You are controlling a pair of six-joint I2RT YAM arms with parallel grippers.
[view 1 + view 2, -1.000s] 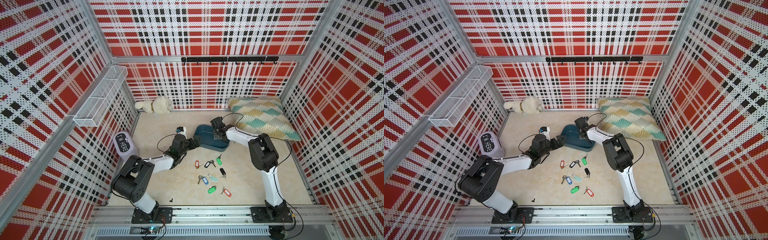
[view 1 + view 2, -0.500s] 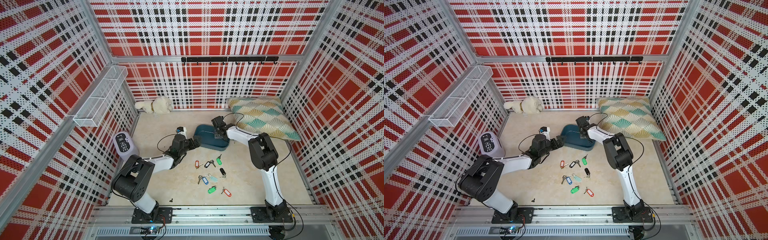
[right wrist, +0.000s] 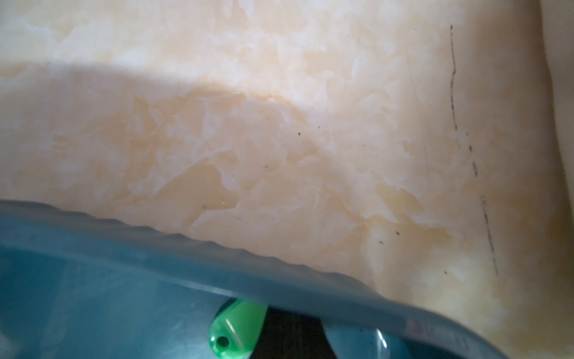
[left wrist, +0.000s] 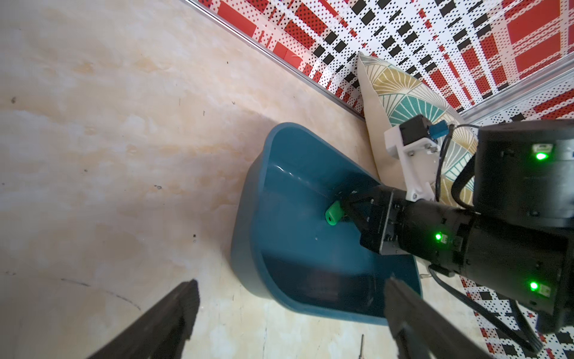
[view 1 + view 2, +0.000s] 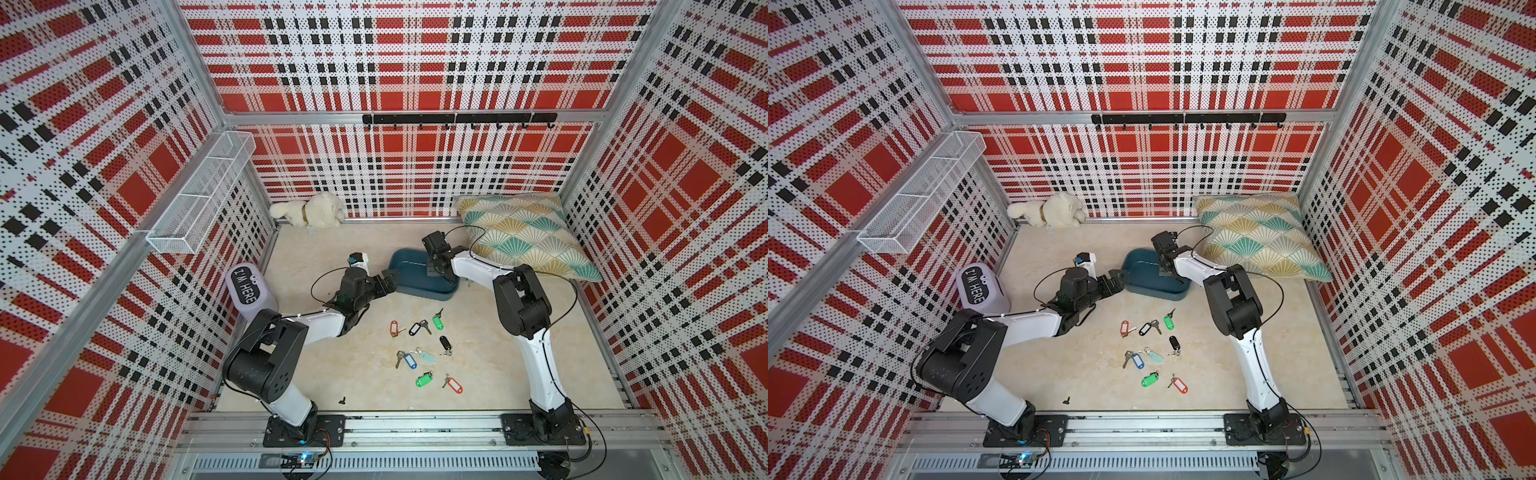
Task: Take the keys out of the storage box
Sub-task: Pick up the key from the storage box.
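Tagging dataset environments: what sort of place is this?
Probably a staged robot test cell, not a real room: plaid perforated wall panels, aluminium mounting rail, cushion and plush toy as props.

Both top views: high overhead, looking down, whole scene, nearly identical. Left wrist: low, facing storage box (image 4: 289, 242). Right wrist: blurred, seemingly close at the same box's rim.

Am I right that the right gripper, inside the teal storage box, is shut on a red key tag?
No: the key tag is green, not red; the left wrist view shows the right gripper shut on it in the storage box.
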